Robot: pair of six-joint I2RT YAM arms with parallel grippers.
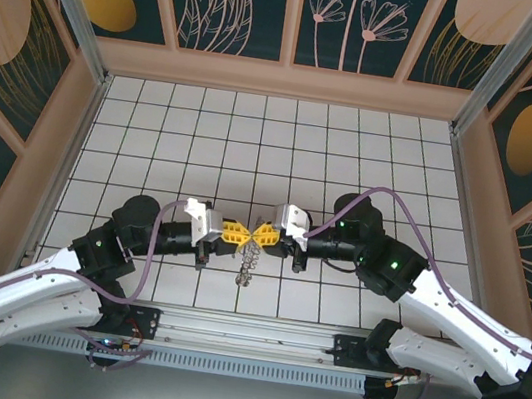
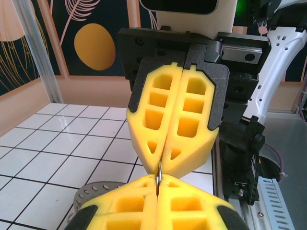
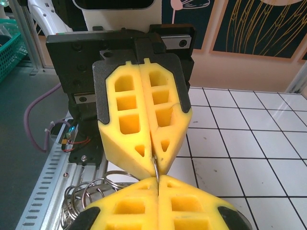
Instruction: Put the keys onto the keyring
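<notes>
My left gripper [image 1: 243, 235] and right gripper [image 1: 258, 236] meet tip to tip above the tiled floor, both shut. A thin silver wire loop of the keyring [image 2: 159, 173] is pinched edge-on between the two pairs of yellow fingers; the same loop [image 3: 156, 166] shows in the right wrist view. More coiled wire rings [image 3: 91, 191] bunch below the fingers, and a short string of rings [image 1: 247, 265] hangs toward the floor. A grey perforated disc [image 2: 91, 194] shows partly behind the yellow fingers in the left wrist view. The keys are hidden.
White tiled floor [image 1: 254, 147] stretches behind the grippers, with free room there. Patterned walls [image 1: 246, 4] close the back and sides. The aluminium base rail [image 1: 255, 334] runs along the near edge. A teal basket [image 3: 9, 48] stands outside the cell.
</notes>
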